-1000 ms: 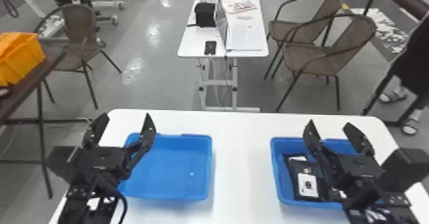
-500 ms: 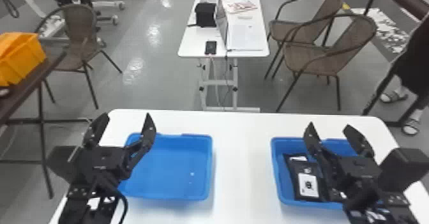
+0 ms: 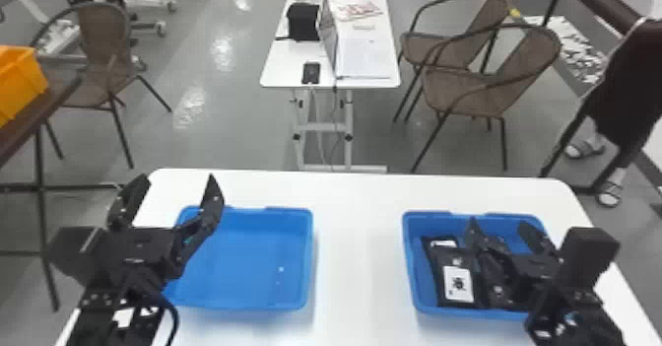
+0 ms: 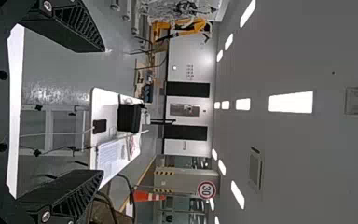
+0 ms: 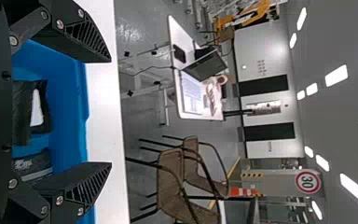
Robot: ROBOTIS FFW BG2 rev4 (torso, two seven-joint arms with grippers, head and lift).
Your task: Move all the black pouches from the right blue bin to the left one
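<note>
With the jaws of left gripper [image 3: 177,177] and right gripper [image 3: 498,223] spread, the right best straddles one black pouch [image 3: 458,283] squarely before pinching

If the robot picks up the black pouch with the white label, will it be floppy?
Probably a bit: the black pouch looks like a thin packet, so it may bend when lifted. It likely won't roll if pushed, because it lies flat on its broad side in the right blue bin.
</note>
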